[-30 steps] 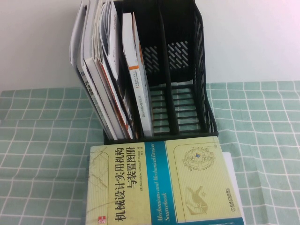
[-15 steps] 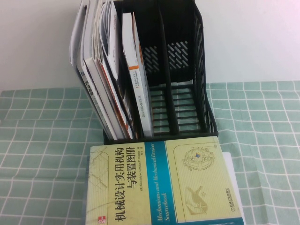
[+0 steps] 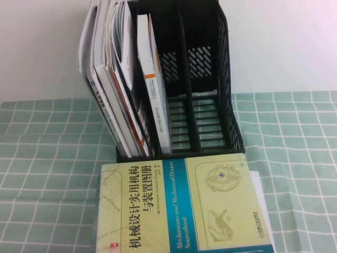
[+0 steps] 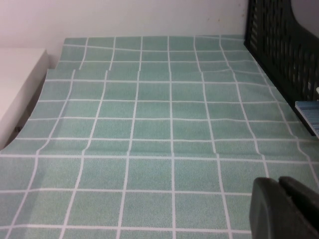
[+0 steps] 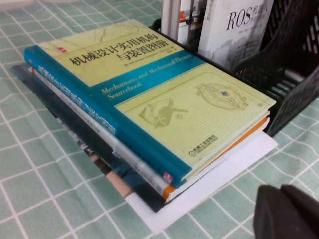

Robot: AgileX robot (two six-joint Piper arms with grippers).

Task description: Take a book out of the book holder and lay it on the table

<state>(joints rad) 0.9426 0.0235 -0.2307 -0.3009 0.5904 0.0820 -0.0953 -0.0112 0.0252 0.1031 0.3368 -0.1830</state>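
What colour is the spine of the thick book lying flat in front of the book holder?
Blue, with white characters, on the book; clearest in the right wrist view.

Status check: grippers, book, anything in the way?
Left gripper shut, over bare cloth. Right gripper shut, empty, beside the book. Book flat atop a stack, before the book holder.

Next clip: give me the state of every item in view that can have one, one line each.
book: lying flat, cover up, atop a stack of other books.
book holder: upright, rightmost compartment empty, a white book in the middle one, left one packed with books.
left claw: over bare table, holding nothing.
right claw: shut, empty, beside the stack.
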